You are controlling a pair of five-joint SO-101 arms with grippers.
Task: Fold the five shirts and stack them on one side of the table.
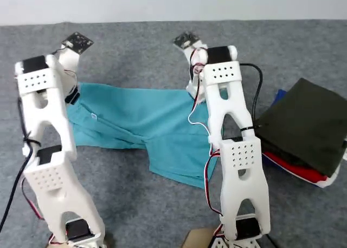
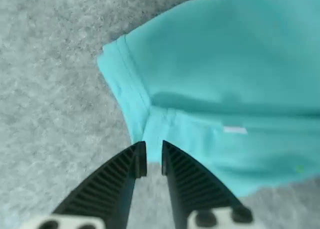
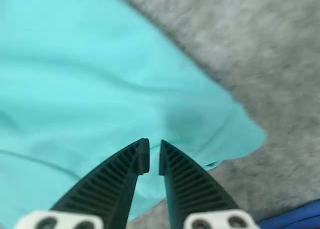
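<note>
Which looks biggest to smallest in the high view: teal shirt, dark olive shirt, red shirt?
1. teal shirt, folded in half lengthwise.
2. dark olive shirt, folded, on top of the pile.
3. red shirt, just an edge showing beneath the olive one; its full size is hidden.

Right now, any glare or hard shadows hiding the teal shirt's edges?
High view: even light, no glare on the teal shirt. Left wrist view: one soft shadow band along a fold, hem readable. Right wrist view: mild shading ahead of the right gripper, corner clear.
</note>
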